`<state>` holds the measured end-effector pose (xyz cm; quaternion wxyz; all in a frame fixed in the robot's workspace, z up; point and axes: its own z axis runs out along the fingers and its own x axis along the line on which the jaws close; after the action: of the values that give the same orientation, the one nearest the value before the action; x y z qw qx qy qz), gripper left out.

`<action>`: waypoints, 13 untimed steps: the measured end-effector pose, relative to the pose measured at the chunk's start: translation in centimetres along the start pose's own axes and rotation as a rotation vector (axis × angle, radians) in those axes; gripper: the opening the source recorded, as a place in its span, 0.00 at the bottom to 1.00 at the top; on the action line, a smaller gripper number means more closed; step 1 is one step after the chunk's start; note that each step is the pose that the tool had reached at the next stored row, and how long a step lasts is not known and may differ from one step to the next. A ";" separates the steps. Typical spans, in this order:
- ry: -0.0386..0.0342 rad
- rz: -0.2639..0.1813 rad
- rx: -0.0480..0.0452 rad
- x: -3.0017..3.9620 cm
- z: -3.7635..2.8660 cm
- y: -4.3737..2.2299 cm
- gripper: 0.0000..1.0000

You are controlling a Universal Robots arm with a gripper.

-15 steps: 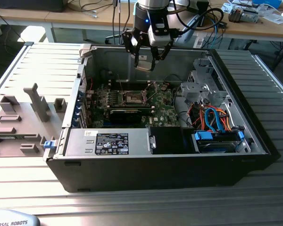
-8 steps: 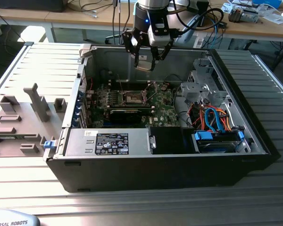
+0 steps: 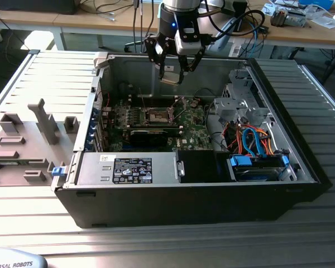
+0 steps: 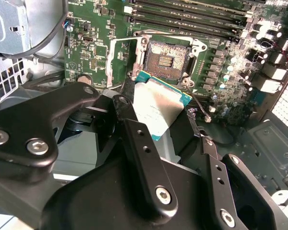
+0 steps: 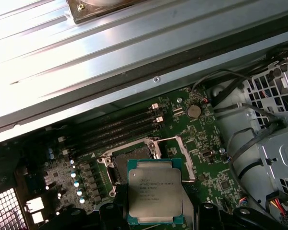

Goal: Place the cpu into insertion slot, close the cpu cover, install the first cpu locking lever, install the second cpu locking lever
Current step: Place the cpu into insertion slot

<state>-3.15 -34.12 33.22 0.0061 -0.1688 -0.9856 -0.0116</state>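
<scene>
**Gripper.** In the exterior view the gripper (image 3: pixel 172 74) hangs inside the open computer case (image 3: pixel 184 207), near its back wall. It is clenched on the cpu (image 3: pixel 171 75). In the second wrist view two black fingers (image 4: pixel 134 132) pinch the chip by opposite edges. This appears intended to leave the metal top and the underside untouched.

**Cpu.** The chip is in the air, clear of the motherboard (image 3: pixel 196 126), and is carried roughly flat with its silver top facing away from the board. That attitude suits a straight descent into a socket.

**Insertion slot.** In the exterior view the insertion slot (image 3: pixel 158 115) lies at about 6 o'clock from the gripper and apart from it. Its dark centre is bare, so nothing is seated yet. In the first wrist view the chip overlaps one edge of the socket. I judge the alignment as close but not yet square.

**Cpu cover.** The cpu cover (image 4: pixel 111 62) stands swung open at one side of the socket, which leaves the opening free. The levers look released.

**Surroundings.** In the exterior view a drive bay with blue cables (image 3: pixel 255 146) sits at 4 o'clock of the case, well apart from the work.

**Progress.** Judged midway: pick-up completed, seating still to come.
</scene>
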 end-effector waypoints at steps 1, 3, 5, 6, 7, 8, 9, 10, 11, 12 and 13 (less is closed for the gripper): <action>0.0000 0.002 -0.0001 0.00 0.00 0.00 0.54; -0.0001 0.004 -0.0001 0.00 0.00 0.00 0.54; -0.0001 0.007 -0.0001 0.00 0.00 0.00 0.54; -0.0002 0.008 -0.0001 0.00 0.00 0.00 0.54; -0.0003 0.010 -0.0002 0.00 0.00 0.00 0.54; -0.0002 0.010 -0.0001 0.00 0.00 0.00 0.54; -0.0003 0.012 -0.0002 0.00 0.00 0.00 0.54; -0.0003 0.012 -0.0002 0.00 0.01 0.00 0.54; -0.0003 0.014 -0.0003 0.00 0.01 0.00 0.54; -0.0003 0.015 -0.0003 0.00 0.01 0.00 0.54; -0.0003 0.015 -0.0003 0.00 0.01 0.00 0.54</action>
<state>-3.15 -34.12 33.22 0.0060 -0.1763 -0.9842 -0.0117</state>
